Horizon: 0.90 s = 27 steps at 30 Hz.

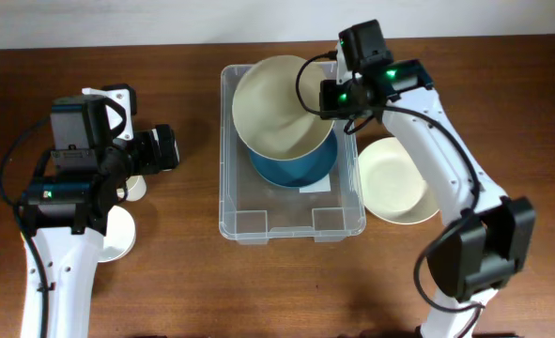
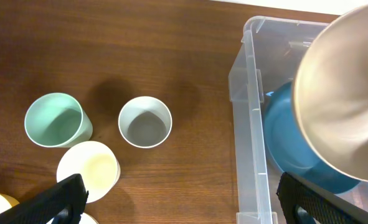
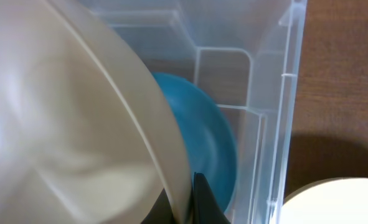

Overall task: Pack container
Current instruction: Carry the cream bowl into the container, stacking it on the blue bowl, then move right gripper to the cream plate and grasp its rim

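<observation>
The clear plastic container (image 1: 249,222) stands mid-table with a blue bowl (image 1: 296,167) inside it. My right gripper (image 1: 331,96) is shut on the rim of a large cream bowl (image 1: 277,105) and holds it tilted above the blue bowl, over the container's far half. In the right wrist view the cream bowl (image 3: 65,124) fills the left, pinched between the fingers (image 3: 193,199), with the blue bowl (image 3: 202,137) and the container wall (image 3: 283,124) behind. My left gripper (image 2: 177,202) is open and empty over the table, left of the container (image 2: 249,124).
Another cream bowl (image 1: 399,180) sits on the table right of the container. Left of the container stand several small cups: a mint one (image 2: 56,119), a grey one (image 2: 145,121) and a pale yellow one (image 2: 88,169).
</observation>
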Tool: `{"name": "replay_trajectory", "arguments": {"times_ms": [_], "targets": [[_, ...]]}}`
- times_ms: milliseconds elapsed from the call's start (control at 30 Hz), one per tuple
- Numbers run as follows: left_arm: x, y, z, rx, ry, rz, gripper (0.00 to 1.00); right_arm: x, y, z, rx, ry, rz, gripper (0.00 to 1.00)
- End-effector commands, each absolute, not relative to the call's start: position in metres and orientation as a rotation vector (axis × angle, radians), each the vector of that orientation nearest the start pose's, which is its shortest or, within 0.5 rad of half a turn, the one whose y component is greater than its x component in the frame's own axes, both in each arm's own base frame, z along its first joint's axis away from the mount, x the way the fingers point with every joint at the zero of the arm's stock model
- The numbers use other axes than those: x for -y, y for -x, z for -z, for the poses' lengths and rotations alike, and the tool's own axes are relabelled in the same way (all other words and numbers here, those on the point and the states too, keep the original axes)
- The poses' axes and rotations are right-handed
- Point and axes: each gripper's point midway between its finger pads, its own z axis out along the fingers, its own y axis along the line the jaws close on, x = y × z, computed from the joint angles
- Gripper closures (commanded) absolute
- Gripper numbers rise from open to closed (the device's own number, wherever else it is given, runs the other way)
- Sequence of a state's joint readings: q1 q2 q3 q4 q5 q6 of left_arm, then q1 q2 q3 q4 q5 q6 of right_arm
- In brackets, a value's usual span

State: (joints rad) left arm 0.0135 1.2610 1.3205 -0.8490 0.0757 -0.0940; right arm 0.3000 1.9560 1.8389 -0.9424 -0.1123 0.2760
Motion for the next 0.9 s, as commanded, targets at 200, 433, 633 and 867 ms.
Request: {"name": "replay_trajectory", "arguments": {"times_ms": [200, 433, 633, 867], "targets": [[0.011, -0.356, -0.273, -2.342, 0.057, 0.129, 0.0, -0.152, -0.465, -0.165, -2.682, 0.057, -0.267, 0.72], [0.011, -0.356, -0.273, -2.342, 0.057, 0.128, 0.0, -0.081, -0.465, -0.243, -2.518, -0.225, -0.161, 0.66], [0.011, -0.356, -0.273, -2.342, 0.057, 0.128, 0.0, 0.042, -0.421, -0.306, -2.34, -0.724, -0.153, 0.32], [0.011, -0.36, -0.265, -2.365, 0.059, 0.129, 0.0, 0.125, -0.34, -0.278, -2.392, -1.216, -0.34, 0.28]]}}
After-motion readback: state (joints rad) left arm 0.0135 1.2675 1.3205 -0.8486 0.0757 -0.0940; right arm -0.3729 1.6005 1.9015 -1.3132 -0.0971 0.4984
